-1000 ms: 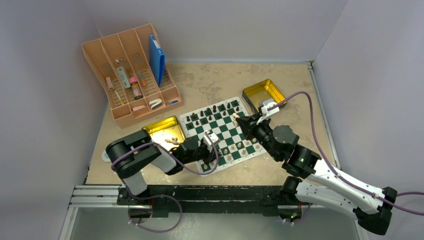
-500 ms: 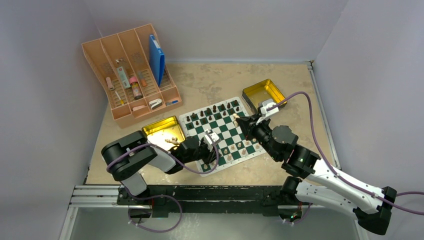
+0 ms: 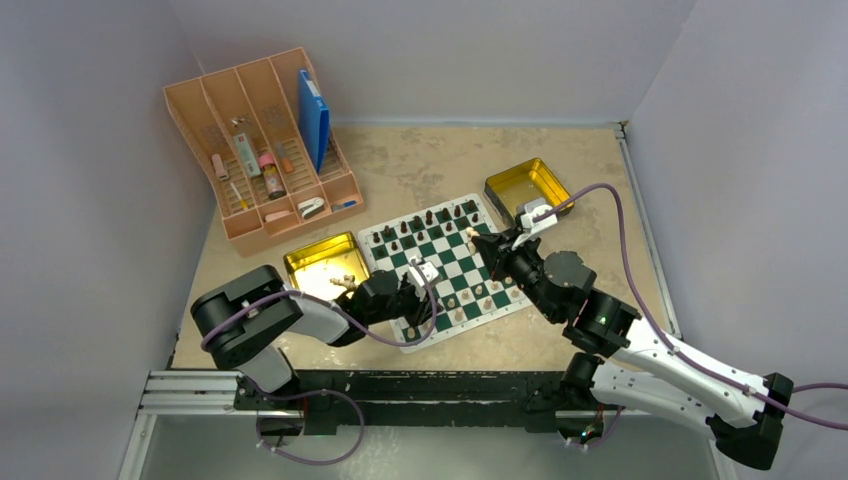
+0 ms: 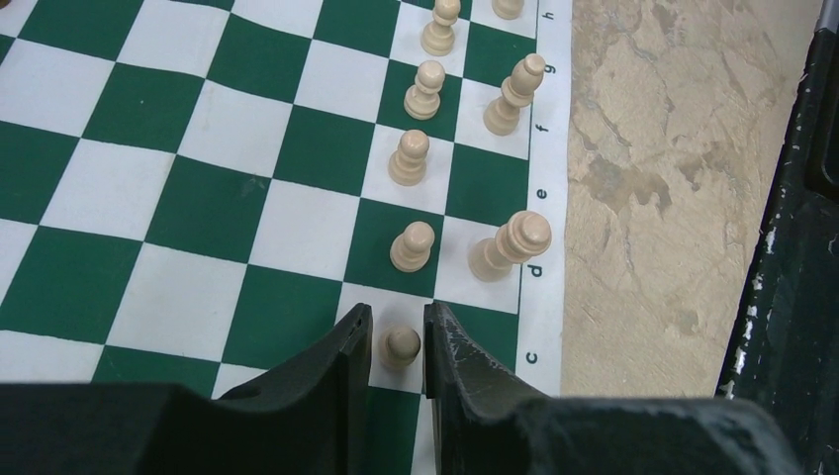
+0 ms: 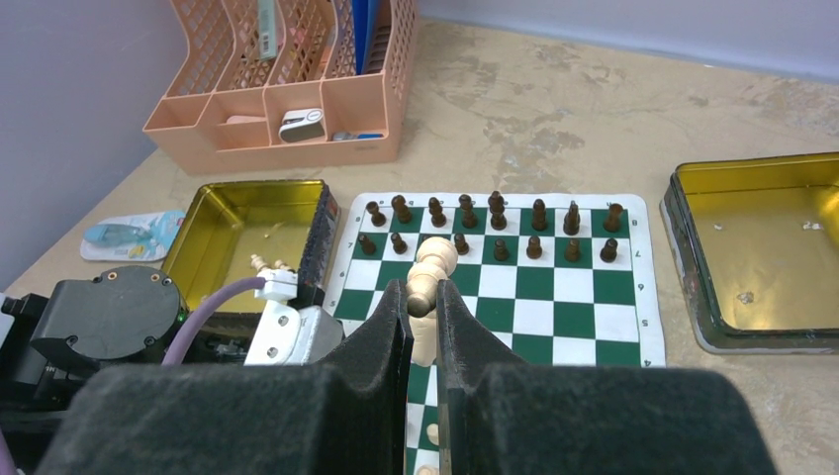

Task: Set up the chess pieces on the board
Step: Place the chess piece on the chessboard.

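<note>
The board [image 4: 203, 210] is a green and white mat. Along its near edge stand tan chess pieces: a row of pawns [image 4: 412, 247] and taller pieces [image 4: 510, 247] behind them. My left gripper [image 4: 398, 322] is low over that edge and open. A tan pawn [image 4: 401, 346] stands on a white square between its fingers, with a thin gap on each side. My right gripper [image 5: 423, 292] hovers above the middle of the board [image 5: 594, 287], shut on a tall tan piece [image 5: 432, 262] that sticks up past the fingertips.
Dark brown chessmen [image 5: 495, 213] fill the board's two far rows. Gold tins flank it at left [image 3: 322, 262] and back right [image 3: 527, 186]. A peach desk organizer [image 3: 262, 150] stands at the back left. A black rail [image 4: 792, 247] runs just beyond the board's near edge.
My left gripper's jaws have spread slightly off the pawn, which stays standing on its square, and the left arm's elbow has swung outward to the left. The right arm has not moved.
</note>
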Robot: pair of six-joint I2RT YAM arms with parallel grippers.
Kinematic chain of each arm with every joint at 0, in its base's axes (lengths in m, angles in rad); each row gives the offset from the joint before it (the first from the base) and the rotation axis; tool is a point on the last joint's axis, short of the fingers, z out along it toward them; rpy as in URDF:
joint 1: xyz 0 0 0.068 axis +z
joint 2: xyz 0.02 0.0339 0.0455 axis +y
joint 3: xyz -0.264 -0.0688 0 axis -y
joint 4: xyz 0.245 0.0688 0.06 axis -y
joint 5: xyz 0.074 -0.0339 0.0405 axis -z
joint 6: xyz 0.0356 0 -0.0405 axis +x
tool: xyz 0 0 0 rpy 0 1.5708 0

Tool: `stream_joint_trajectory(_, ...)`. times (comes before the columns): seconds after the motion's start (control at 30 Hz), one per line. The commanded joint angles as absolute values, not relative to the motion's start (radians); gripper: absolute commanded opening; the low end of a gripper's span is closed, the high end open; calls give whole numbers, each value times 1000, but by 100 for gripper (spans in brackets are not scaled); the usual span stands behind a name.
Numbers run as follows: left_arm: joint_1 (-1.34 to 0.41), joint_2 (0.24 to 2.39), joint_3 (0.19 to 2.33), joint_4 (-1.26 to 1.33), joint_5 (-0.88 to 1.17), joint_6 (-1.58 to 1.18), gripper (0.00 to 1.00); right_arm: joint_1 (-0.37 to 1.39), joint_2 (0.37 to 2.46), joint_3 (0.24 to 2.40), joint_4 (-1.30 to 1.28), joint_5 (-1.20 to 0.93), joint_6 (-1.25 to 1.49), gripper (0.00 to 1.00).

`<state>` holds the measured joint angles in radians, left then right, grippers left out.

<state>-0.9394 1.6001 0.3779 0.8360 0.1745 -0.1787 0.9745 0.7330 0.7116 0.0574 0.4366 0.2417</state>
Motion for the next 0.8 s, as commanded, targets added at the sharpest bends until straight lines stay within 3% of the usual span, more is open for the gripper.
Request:
stream_joint_trajectory(0.0,-946,1559,415,832,174,-160,24,972,724,710,100,465,229,0)
stream_joint_trajectory(0.43,-946,1369,444,779,91,-264,27,972,799,717,120,396,422,0)
stream_joint_trajectory(0.77,-945,1012,471,632,-29,-649,32,971,828,733,304,361,666,0)
